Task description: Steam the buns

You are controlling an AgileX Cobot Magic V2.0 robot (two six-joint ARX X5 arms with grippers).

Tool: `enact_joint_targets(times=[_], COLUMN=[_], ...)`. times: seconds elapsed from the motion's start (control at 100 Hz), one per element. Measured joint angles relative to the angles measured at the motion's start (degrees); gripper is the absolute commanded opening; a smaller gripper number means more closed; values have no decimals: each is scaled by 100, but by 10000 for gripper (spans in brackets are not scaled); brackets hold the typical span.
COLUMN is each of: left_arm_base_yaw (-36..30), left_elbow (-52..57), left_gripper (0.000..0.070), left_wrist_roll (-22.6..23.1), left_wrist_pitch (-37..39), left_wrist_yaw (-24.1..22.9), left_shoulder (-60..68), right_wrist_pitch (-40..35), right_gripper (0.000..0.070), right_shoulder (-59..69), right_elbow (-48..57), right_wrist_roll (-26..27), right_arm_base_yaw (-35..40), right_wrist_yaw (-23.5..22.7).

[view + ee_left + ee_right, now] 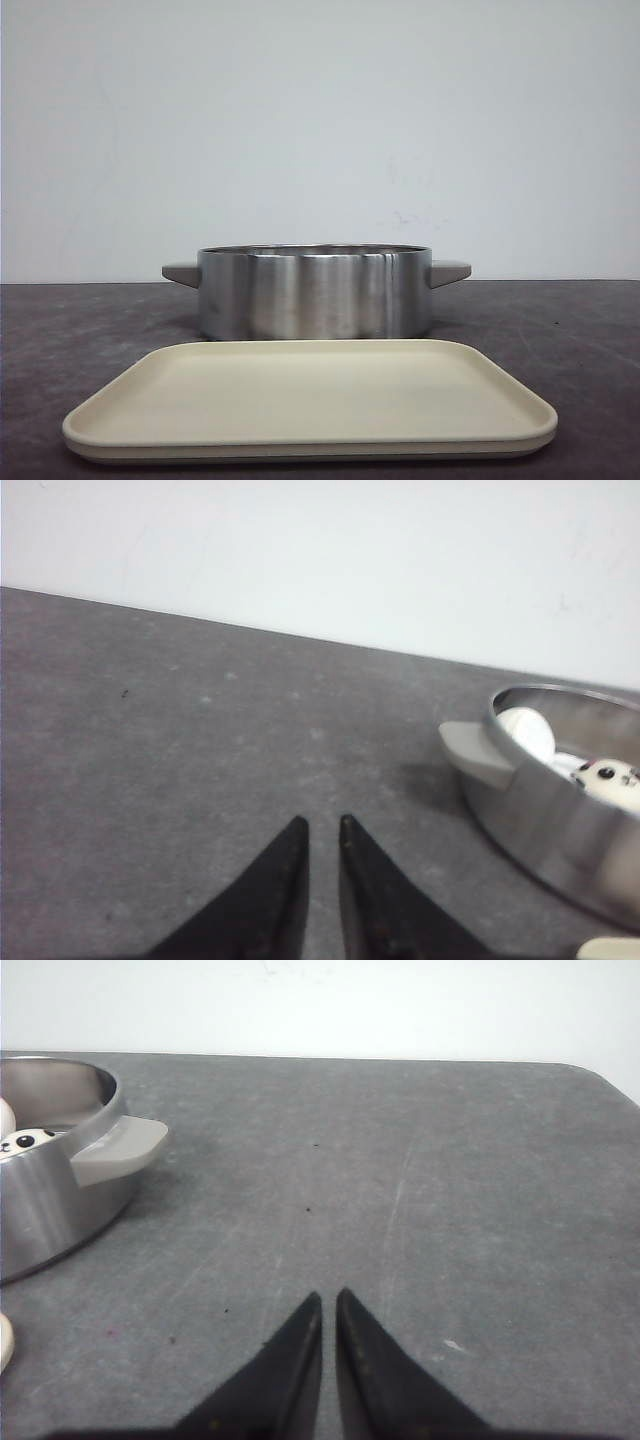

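Front view hides buns (608, 777), seemingly inside steel pot (314, 292) at frame centre behind bare tray (310, 395); both grippers (322, 825) (328, 1298) nearly pressed together, gripping nothing; could dent glossy domes if squeezed hard

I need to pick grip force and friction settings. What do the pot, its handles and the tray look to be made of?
Pot: brushed steel, by its streaky vertical reflections. Handles: matte grey-beige, probably plastic or silicone. Tray: matte cream, likely plastic or melamine, no shine.
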Motion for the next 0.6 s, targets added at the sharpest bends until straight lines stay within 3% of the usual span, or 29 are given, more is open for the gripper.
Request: enact_joint_targets(times=[0.33, 0.6], left_arm_base_yaw=[232, 262], left_elbow=[0, 0], left_gripper=[26, 26], left_wrist_roll=[470, 254], left_wrist_pitch=[-533, -531], left_wrist_yaw=[-2, -2], left_shoulder=[4, 7], right_wrist_pitch=[0, 0], right_gripper=[17, 17], right_shoulder=[0, 0], right_elbow=[0, 0], right_wrist_roll=[2, 2], right_arm_base_yaw=[0, 0], right_wrist_yaw=[2, 2])
